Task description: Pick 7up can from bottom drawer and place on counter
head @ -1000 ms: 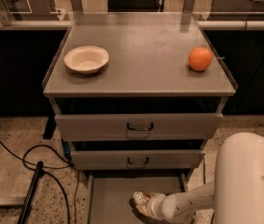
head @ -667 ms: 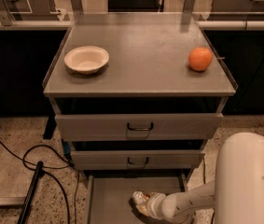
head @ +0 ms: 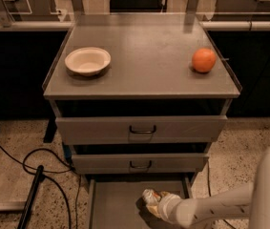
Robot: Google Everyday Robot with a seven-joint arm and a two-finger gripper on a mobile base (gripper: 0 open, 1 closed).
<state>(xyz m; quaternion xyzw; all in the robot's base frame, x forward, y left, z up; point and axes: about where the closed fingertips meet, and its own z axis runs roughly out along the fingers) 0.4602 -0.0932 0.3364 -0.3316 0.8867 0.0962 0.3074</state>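
The counter (head: 149,66) tops a cabinet with 2 closed upper drawers (head: 141,128). Below them, the bottom drawer (head: 113,199) stands pulled open. The white arm (head: 215,208) reaches into it from the right. A white bowl (head: 87,61) sits at the counter's left and an orange (head: 204,60) at its right, well apart. The 7up can (head: 149,195) is held up off the bottom drawer's floor, at the tip of the gripper (head: 154,202). The gripper clasps the can.
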